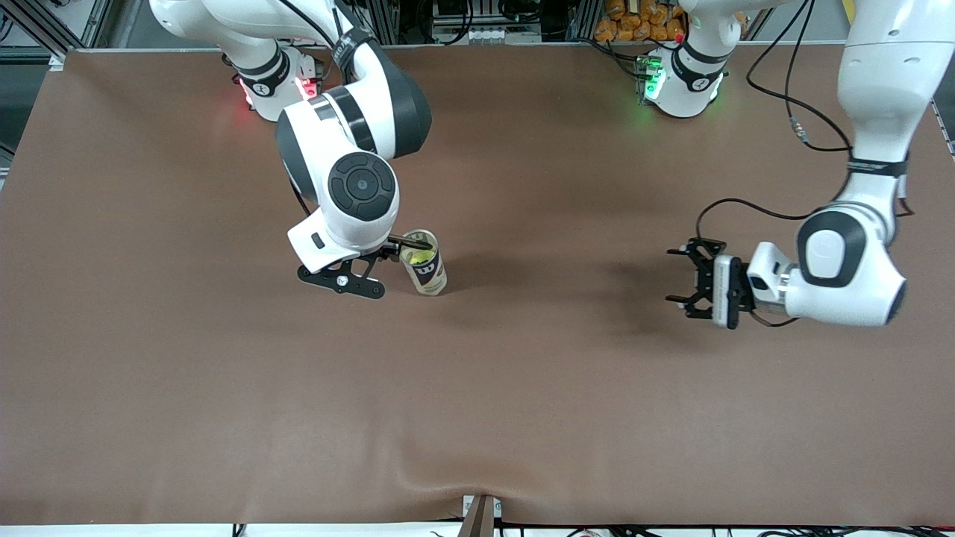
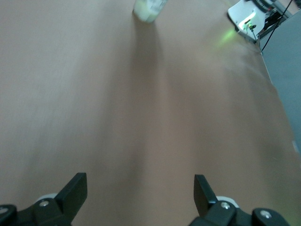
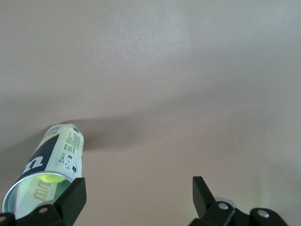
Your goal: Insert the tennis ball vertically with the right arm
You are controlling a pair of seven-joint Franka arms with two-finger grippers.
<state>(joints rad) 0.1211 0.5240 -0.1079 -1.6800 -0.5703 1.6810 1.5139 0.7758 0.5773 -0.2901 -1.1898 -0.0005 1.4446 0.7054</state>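
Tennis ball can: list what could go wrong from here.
1. The right tool is open, one finger across the rim of the tennis ball can; pulling away sideways could tip the upright can.
2. The tennis ball sits inside, so a toppled can might let it roll out over the table.
3. The left tool is open and moving at its own end of the table; little risk there.

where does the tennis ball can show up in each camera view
Front view: the tennis ball can stands upright by the right gripper, with the tennis ball inside.
Left wrist view: only its base shows, small, at the picture's edge.
Right wrist view: its open mouth sits next to one finger.
Shared landmark: the brown table cover.
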